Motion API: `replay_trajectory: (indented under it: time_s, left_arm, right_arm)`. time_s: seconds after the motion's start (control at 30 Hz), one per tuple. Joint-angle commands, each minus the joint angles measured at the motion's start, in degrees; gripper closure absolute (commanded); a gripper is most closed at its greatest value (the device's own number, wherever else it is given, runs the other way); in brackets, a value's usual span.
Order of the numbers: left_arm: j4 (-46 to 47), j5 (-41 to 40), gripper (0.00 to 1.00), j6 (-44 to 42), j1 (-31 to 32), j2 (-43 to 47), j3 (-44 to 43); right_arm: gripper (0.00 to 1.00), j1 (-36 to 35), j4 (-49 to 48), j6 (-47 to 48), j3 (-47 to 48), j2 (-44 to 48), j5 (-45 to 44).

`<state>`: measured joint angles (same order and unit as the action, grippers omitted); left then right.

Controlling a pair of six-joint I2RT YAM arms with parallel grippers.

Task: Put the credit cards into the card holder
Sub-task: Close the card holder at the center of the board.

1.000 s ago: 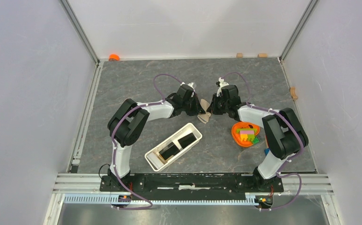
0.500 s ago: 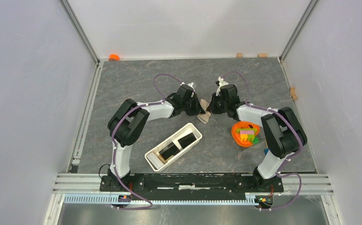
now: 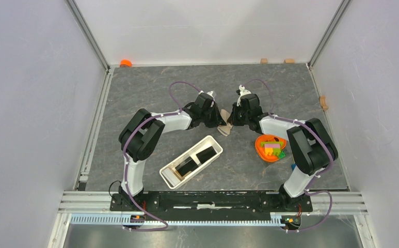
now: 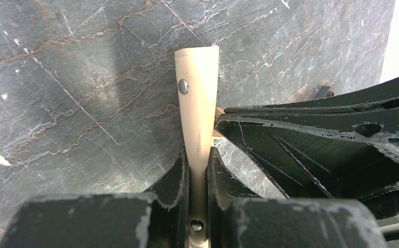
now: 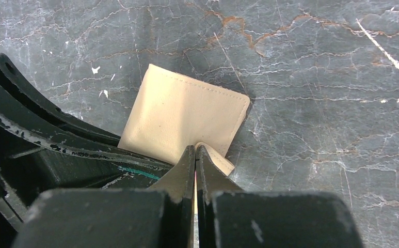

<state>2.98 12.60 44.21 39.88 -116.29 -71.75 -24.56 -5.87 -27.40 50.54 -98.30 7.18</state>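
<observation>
A long white tray [image 3: 167, 178] lies at an angle in front of the arms. Two black credit cards [image 3: 187, 166] [image 3: 204, 154] lie inside it. Both grippers meet behind the tray at the card holder, a beige leather wallet [image 3: 225, 129] with a snap stud. My left gripper [image 3: 221, 123] [image 4: 198, 155] is shut on the wallet's edge [image 4: 197, 93] and holds it upright. My right gripper [image 3: 232, 122] [image 5: 195, 150] is shut on a thin flap of the same wallet [image 5: 187, 116].
An orange bowl [image 3: 270, 147] of coloured blocks sits right of the tray, under the right arm. An orange object [image 3: 125, 63] lies in the far left corner. Small wooden blocks [image 3: 264, 60] [image 3: 323, 102] lie along the far and right edges.
The right wrist has crept slightly left and away, closer to the left gripper. The left arm, the wallet, the tray and the cards have stayed in place.
</observation>
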Motion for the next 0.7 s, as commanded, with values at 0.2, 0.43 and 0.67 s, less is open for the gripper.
replay_trajectory:
  time_s: [0.2,0.43,0.67]
  left_arm:
    - [-4.1,-0.4,0.98,-2.2,0.9,-2.7,-0.8]
    - [-3.3,0.3,0.98,-2.7,1.1,-2.9,-0.9]
    - [-0.7,1.9,0.98,-3.7,1.5,-3.0,-0.7]
  right_arm:
    - [1.00,-3.0,-4.2,-3.7,-1.0,0.0,4.1]
    - [1.00,-4.7,-2.4,-4.4,1.1,-1.8,3.9]
    - [1.00,-5.8,-2.3,-5.8,1.6,-3.6,3.8]
